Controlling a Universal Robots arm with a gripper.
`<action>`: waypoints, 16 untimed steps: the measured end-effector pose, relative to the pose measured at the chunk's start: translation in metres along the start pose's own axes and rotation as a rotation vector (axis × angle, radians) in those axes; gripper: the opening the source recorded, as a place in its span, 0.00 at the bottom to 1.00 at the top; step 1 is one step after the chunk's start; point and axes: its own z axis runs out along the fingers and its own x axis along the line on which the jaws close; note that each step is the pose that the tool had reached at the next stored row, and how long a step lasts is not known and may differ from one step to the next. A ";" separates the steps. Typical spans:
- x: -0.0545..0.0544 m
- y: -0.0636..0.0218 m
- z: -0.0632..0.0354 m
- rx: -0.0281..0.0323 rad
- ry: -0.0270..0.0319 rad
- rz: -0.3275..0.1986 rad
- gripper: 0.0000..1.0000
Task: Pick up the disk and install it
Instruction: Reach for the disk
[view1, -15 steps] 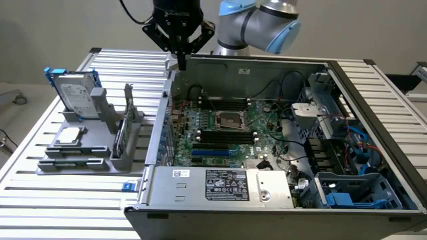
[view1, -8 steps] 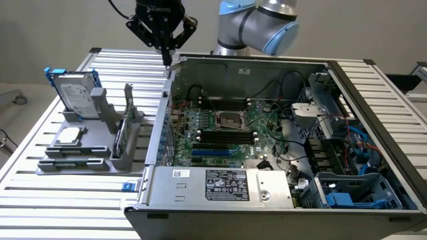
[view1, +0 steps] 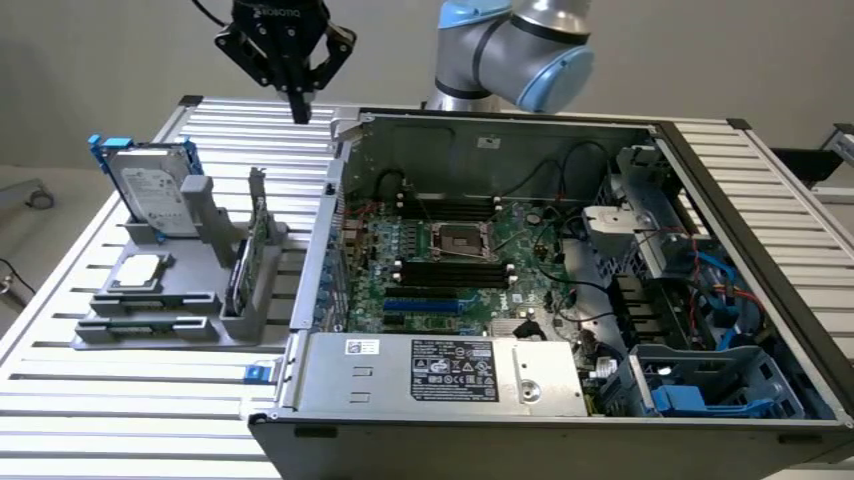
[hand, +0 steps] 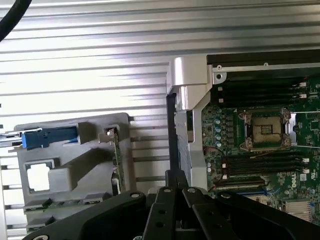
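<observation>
Tool (view1: 300, 104) hangs high over the back of the tabletop (view1: 120, 420), just beside the rear corner of the open computer case (view1: 350, 130). Its jaws are fully closed, nothing in them. Disk (view1: 150, 188) stands on edge at the far end of the grey stand (view1: 200, 318), on the exterior view's left, well apart from the tool and not yet picked. Step in hand, as judged: the approach to the pick. To do it well, open the jaws before descending, align them across the disk's flat faces, come straight down on its top edge, and keep clear of the green card (view1: 248, 262) standing nearby in the same stand.
</observation>
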 end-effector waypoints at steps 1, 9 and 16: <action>0.005 0.0000 0.0000 0.0000 0.0002 0.000 0.11; 0.041 0.0000 -0.0001 0.0002 0.0032 0.000 0.11; 0.073 0.0026 0.0005 0.0003 0.0044 0.000 0.11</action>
